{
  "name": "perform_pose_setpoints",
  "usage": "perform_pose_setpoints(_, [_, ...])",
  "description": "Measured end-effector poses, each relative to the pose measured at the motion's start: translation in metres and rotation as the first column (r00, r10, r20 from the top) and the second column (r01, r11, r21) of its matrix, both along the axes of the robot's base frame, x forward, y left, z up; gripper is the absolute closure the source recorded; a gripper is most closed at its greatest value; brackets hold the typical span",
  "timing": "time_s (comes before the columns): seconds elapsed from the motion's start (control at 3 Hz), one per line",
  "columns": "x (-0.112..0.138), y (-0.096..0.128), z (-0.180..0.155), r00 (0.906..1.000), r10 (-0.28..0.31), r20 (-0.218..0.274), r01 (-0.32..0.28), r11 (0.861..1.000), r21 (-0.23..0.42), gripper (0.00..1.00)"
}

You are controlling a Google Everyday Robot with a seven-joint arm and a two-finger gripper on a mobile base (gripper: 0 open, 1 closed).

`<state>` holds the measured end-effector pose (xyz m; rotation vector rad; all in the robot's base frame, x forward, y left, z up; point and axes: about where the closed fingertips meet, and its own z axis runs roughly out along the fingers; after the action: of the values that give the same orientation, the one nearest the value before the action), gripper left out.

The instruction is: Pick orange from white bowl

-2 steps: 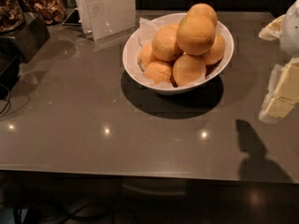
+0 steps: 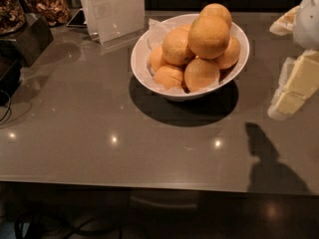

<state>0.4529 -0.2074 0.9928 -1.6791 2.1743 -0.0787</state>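
Observation:
The white bowl, lined with white paper, stands at the back centre of the grey table and holds several oranges. The orange, the biggest one, lies on top of the pile, right of centre. My gripper is at the right edge of the view, to the right of the bowl and apart from it. Its two cream fingers are spread wide with nothing between them. It casts a shadow on the table near the front right.
A clear upright sign holder stands behind the bowl on the left. A black box and jars of dark snacks sit at the far left. The table's front edge runs along the bottom.
My gripper has shifted slightly up and left, toward the bowl. The bowl and the oranges have not moved.

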Motion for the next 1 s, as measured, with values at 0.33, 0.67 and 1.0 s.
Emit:
perform_pose_setpoints(0.33, [0.027,0.015,0.012,0.999,0.032,0.031,-0.035,0.997,0.074,0.0])
perform_pose_setpoints(0.67, [0.057,0.026,0.016,0.9986,0.037,0.037,-0.042,0.989,0.141,0.0])
perform_pose_setpoints(1.0, [0.059,0.026,0.018,0.9984,0.037,0.043,-0.043,0.988,0.145,0.0])
